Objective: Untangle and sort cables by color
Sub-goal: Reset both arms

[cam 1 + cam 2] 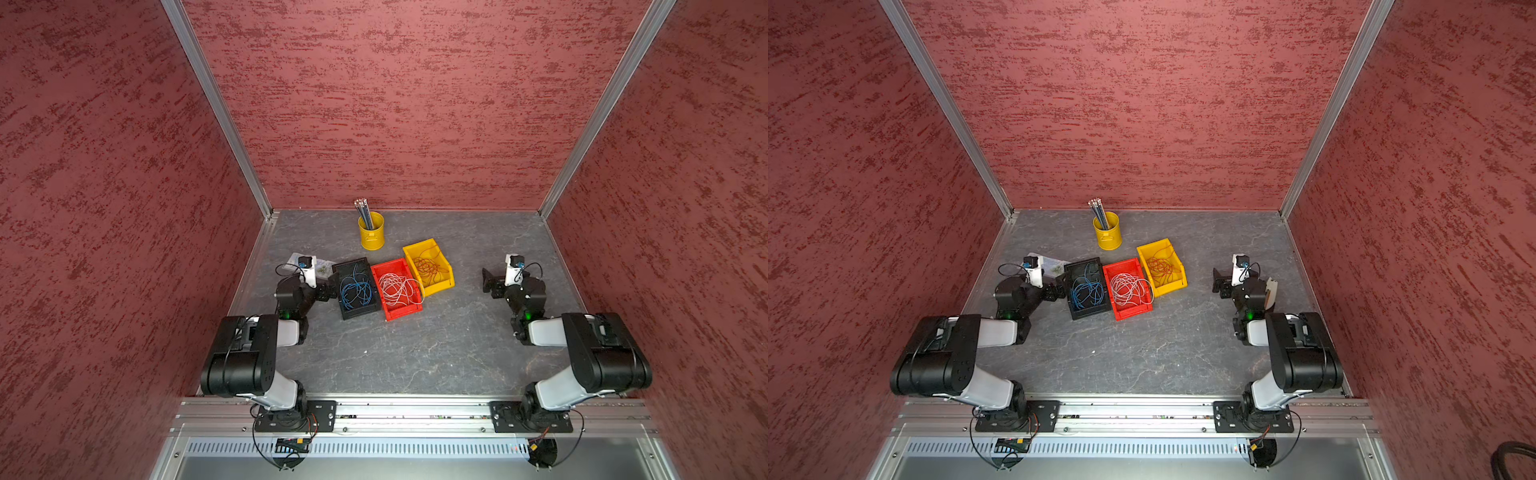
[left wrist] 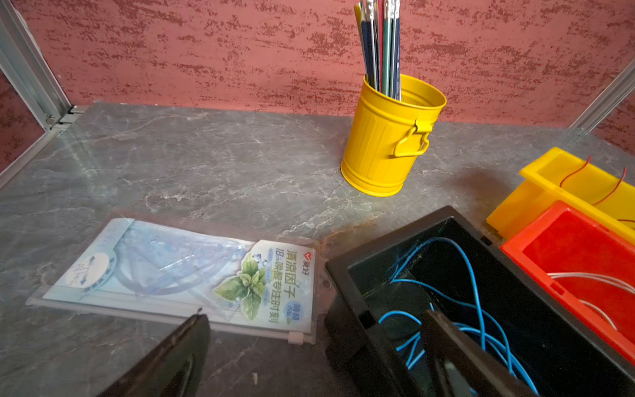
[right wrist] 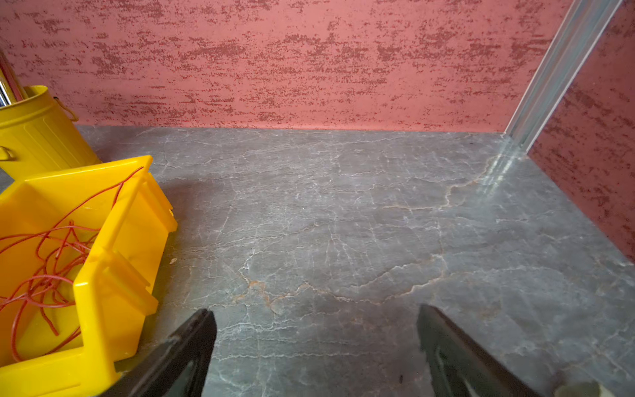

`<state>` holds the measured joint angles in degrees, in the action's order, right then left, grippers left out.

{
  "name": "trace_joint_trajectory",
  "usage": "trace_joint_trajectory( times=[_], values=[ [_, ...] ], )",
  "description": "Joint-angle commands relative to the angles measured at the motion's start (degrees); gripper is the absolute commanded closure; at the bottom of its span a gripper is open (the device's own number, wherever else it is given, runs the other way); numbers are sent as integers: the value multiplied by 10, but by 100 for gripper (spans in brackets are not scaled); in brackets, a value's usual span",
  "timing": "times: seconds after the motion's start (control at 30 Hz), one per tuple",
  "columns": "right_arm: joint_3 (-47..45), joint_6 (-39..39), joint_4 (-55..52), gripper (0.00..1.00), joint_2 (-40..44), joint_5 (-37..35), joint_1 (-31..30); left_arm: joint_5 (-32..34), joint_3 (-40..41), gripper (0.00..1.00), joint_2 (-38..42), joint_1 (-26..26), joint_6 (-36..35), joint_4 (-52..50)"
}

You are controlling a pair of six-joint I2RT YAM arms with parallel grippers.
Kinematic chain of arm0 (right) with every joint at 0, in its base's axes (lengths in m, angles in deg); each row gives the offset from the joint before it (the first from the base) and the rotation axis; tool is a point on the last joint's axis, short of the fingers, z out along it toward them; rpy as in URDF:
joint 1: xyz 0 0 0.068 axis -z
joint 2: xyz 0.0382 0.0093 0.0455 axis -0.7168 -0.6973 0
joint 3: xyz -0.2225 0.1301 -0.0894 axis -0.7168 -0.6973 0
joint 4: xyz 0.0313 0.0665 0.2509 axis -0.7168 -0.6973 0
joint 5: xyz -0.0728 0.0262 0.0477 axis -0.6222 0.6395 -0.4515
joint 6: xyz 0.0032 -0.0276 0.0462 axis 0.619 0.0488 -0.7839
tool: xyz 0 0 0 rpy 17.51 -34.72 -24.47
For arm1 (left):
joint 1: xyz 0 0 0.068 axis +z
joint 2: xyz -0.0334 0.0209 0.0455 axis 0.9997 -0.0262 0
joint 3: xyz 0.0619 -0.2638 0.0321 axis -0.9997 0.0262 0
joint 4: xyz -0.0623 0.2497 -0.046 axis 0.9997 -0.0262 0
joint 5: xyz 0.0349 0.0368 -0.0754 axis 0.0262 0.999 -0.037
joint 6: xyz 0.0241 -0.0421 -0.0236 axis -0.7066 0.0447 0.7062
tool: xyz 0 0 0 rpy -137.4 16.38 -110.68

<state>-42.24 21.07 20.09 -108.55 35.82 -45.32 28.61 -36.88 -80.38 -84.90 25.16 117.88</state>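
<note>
You have three lots of cables, each thin and looping.
- Whitish-grey cables [image 1: 398, 289]: loose tangle lying inside the red bin [image 1: 405, 312].
- Blue cables [image 1: 356, 291]: tangle in the black bin [image 1: 360, 312], just beside the red bin.
- Red cables [image 1: 428, 266]: tangle in the yellow bin [image 1: 440, 286], on the red bin's opposite side.

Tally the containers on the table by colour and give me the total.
Yellow: 2, the yellow bin and the pencil pail
Red: 1, the red bin
Black: 1, the black bin
Total: 4
</note>
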Motion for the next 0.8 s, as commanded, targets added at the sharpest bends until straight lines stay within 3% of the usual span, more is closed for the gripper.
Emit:
trace_joint_trajectory(
  times=[0.0,0.37,0.77],
  values=[
    [23,-1,-28,2,0,-7,2,34,-19,0,-5,16,10,12],
    [22,-4,-26,2,1,-15,3,93,-21,0,-4,-9,0,8],
    [18,-8,-25,2,9,-23,3,76,-24,0,-4,0,7,5]
  ],
)
